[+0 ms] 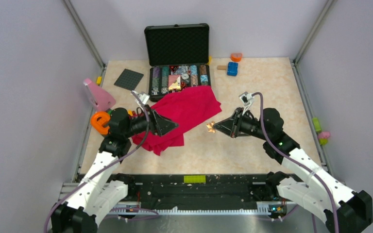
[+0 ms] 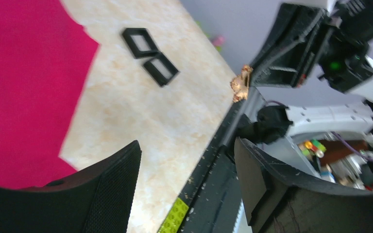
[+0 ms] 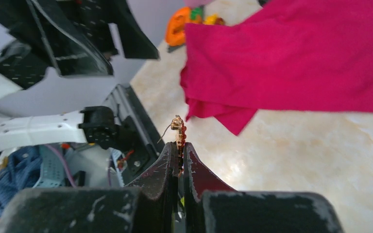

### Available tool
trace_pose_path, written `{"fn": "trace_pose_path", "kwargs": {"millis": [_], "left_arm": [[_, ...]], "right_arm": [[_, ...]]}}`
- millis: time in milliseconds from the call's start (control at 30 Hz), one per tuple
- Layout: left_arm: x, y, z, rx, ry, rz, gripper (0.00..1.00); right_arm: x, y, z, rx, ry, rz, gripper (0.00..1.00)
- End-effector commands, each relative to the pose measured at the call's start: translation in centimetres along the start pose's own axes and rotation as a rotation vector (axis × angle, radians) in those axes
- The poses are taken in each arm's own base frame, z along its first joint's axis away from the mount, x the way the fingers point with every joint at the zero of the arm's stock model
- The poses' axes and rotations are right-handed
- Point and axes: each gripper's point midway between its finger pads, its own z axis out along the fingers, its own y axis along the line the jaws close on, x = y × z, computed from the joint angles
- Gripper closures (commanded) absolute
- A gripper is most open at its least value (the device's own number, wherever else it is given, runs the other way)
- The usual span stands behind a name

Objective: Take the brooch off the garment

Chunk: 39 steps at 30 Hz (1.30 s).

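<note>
The tiny orange-red spiky brooch (image 3: 178, 128) with a gold glint is pinched by its edge in the right gripper (image 3: 179, 148), off the crimson cloth garment (image 1: 189, 109), just right of it. It looks light, stiff, prickly, easily flicked loose. The left gripper (image 2: 187, 148) hangs spread over the garment's near edge; the open black foam-lined case (image 1: 177, 46) behind the garment seems no obstacle

**Brooch right of garment**

The garment (image 1: 189, 110) lies on the table (image 1: 252, 145), before the case (image 1: 177, 46). The brooch (image 1: 210, 126) is just right of it, apart, in the right gripper (image 1: 215, 128). The left gripper (image 1: 175, 126) hangs over the garment's near part.
</note>
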Motion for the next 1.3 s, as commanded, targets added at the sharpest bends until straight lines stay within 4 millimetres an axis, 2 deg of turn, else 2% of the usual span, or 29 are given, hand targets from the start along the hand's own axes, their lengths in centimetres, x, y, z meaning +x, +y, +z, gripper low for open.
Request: {"fn": "trace_pose_path", "kwargs": {"millis": [0,67,200,300,400,533,633,767,967,1267], "left_arm": [[-1.1,-7.2,0.3,0.323,-0.035,0.156,0.25],[-0.7,-8.6,0.9,0.36,-0.023,0.189,0.26],[-1.1,-10.5,1.3,0.42,-0.046,0.227,0.29],[-1.8,-11.2,1.2,0.449,-0.063,0.24,0.32],[-2.1,-12.1,1.1,0.488,-0.071,0.252,0.34],[-1.7,-12.4,1.4,0.501,-0.051,0.284,0.34],[-1.5,-12.3,1.6,0.498,-0.04,0.289,0.34],[-1.5,-13.4,1.4,0.543,-0.04,0.295,0.34],[-0.8,-13.5,1.9,0.538,-0.005,0.301,0.37],[-0.6,-13.9,2.3,0.543,0.018,0.305,0.48]], "right_arm": [[-2.7,5.2,-0.1,-0.265,-0.064,-0.103,1.0],[-3.1,6.0,-0.1,-0.307,-0.068,-0.105,1.0],[-3.5,7.7,0.0,-0.393,-0.037,-0.133,1.0],[-3.4,9.5,-0.5,-0.487,-0.018,-0.201,1.0],[-3.7,11.8,-1.5,-0.581,-0.07,-0.315,1.0],[-4.1,12.9,-1.5,-0.597,-0.103,-0.386,1.0],[-4.1,13.1,-1.2,-0.599,-0.088,-0.379,1.0],[-4.1,13.2,-0.8,-0.592,-0.078,-0.368,1.0],[-4.0,13.2,-0.6,-0.572,-0.062,-0.363,1.0],[-3.7,13.2,-0.5,-0.566,-0.04,-0.348,1.0]]}}
